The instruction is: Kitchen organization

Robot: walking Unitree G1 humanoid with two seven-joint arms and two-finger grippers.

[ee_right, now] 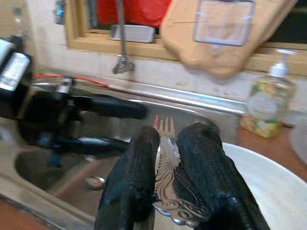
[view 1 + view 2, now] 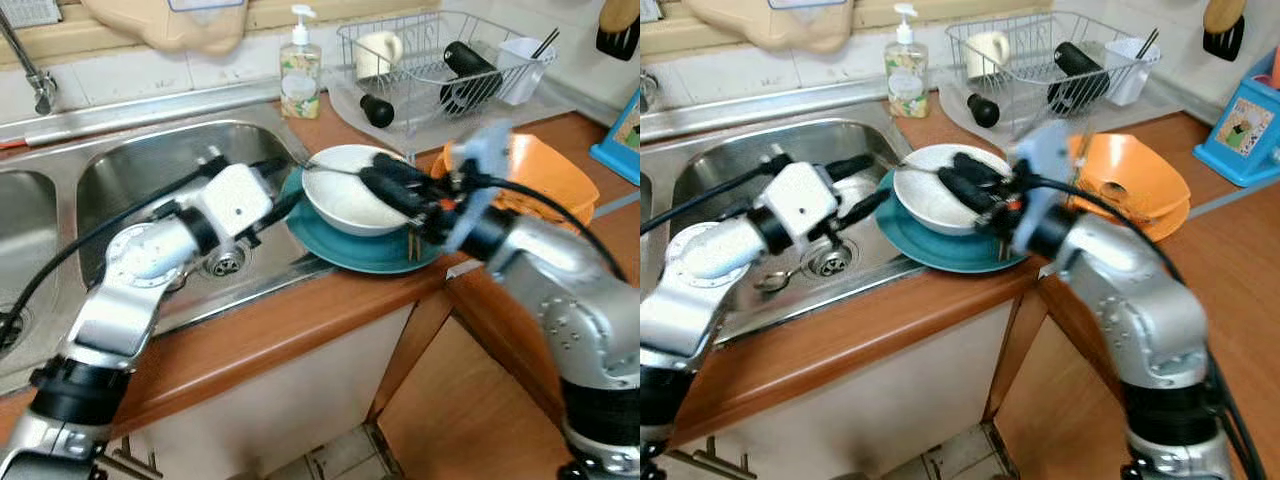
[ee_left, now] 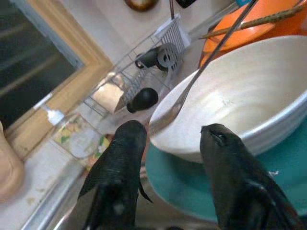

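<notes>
A fork [image 1: 168, 191] is pinched in the right hand [image 2: 385, 180] over the white bowl [image 2: 345, 200] at frame centre. The bowl sits on a teal plate [image 2: 370, 250] on the tabletop [image 2: 300, 320] beside the sink [image 2: 150, 170]. The left hand [image 3: 168, 163], fingers apart, flanks the bowl's rim. A rack [image 2: 440, 60] at upper right holds a mug [image 2: 378, 50].

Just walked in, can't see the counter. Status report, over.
Right gripper shut on fork over white bowl. Left gripper open at bowl's sink-side rim. Bowl on teal plate; dish rack behind.
</notes>
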